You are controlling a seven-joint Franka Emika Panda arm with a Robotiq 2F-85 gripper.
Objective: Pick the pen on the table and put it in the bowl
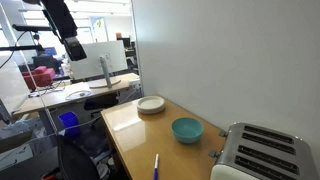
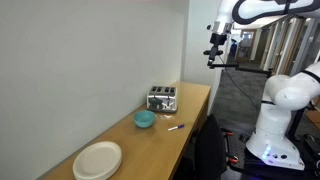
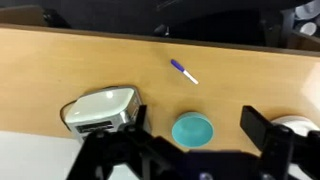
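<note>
Now, gripper: I see it high at upper left, jaws apart.
Pen: lying on the table, upper middle of wrist view.
Bowl: below the pen in frame, not touching it.

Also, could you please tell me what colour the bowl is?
Teal-blue; the bowl shows best in the wrist view.

A white arm of bulbous, rounded segments ends in blocky matte black fingers
</note>
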